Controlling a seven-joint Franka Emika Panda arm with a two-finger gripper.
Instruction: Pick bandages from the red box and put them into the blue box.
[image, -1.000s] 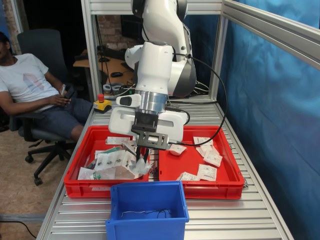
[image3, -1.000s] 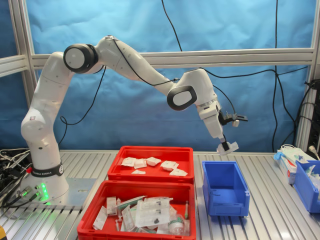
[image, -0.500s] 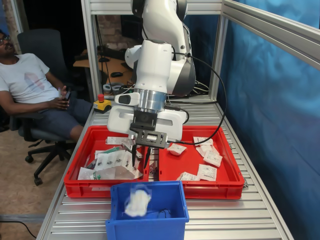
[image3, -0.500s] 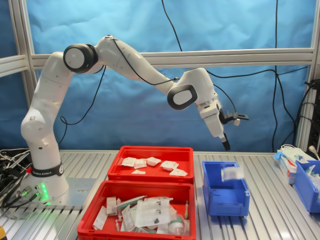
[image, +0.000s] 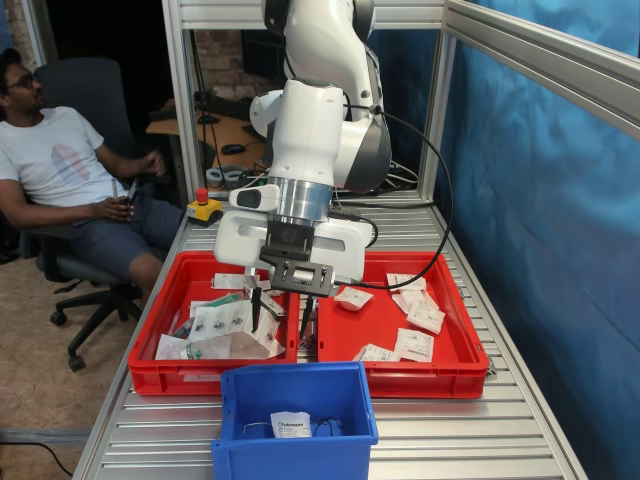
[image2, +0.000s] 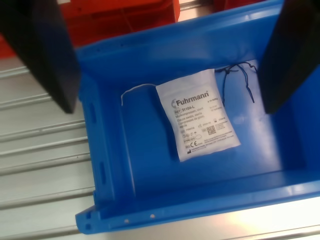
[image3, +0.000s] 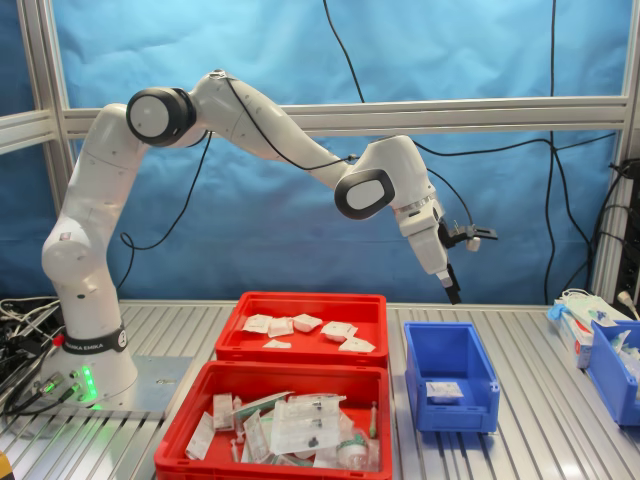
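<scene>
The gripper (image: 281, 307) hangs above the blue box (image: 232, 408), jaws spread wide with nothing between them; in the wrist view its two dark fingers (image2: 40, 50) frame the box's inside. One bandage packet (image2: 197, 113), white with "Fuhrmann" print, lies flat on the floor of the blue box (image2: 125, 150) beside a thin loose thread (image2: 135, 90). In the second exterior view more white packets (image3: 305, 325) lie scattered in the red box (image3: 305, 349) farther from the camera, close beside the blue one.
</scene>
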